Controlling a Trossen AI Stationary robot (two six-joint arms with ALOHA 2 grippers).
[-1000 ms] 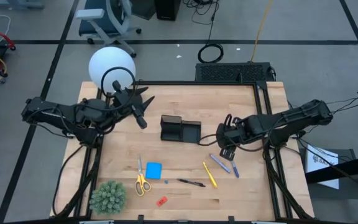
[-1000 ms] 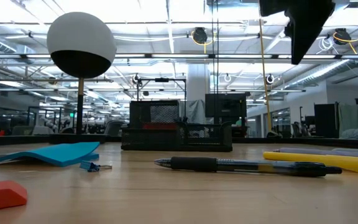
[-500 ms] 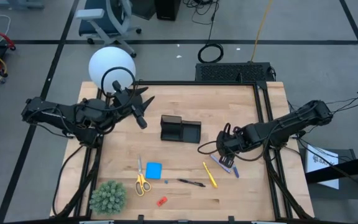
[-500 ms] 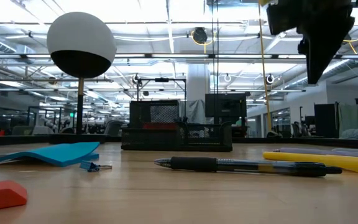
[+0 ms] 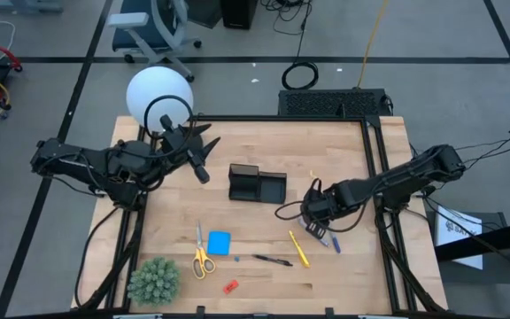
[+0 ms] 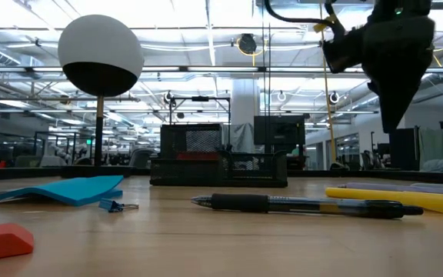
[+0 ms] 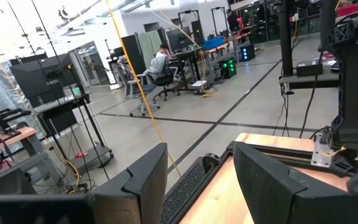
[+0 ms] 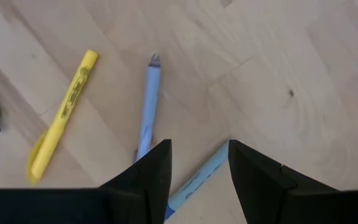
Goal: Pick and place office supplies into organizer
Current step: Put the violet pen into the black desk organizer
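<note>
Scanning left to right from the high view, you've got the left gripper (image 5: 204, 161) parked above the table's (image 5: 343, 151) back-left area, near the white globe lamp (image 5: 158, 94). Its fingers (image 7: 143, 180) stand apart w/ nothing between them; its wrist view looks out past the table edge into the room, where a person (image 7: 162, 57) sits at a desk far off.

Front-left corner: green spiky plant (image 5: 154, 280). Just right of it the yellow-handled scissors (image 5: 201, 252), then the blue note pad (image 5: 219, 243) beside them, w/ a small blue clip (image 6: 117, 205) close to the pad. A red piece (image 5: 230, 286) lies near the front edge. The black pen (image 5: 273, 260) lies flat right of the pad.

Mid-table sits the black organizer (image 5: 257, 184), taller section on the left, lower tray on the right. You can't tell from the high view whether anything lies inside; the low view shows only its mesh walls.

Right of the black pen: the yellow pen (image 5: 299, 248), angled. Next, two bluish pens (image 5: 324, 235) lying together in a V, well apart from the organizer, toward the front-right.

Your right gripper (image 5: 312, 221) hangs directly over those bluish pens, pointing down. Its fingers (image 8: 146, 174) are spread and hold nothing; in its wrist view the nearer bluish pen runs into the gap between them. Low view shows the gripper clear of the tabletop.
</note>
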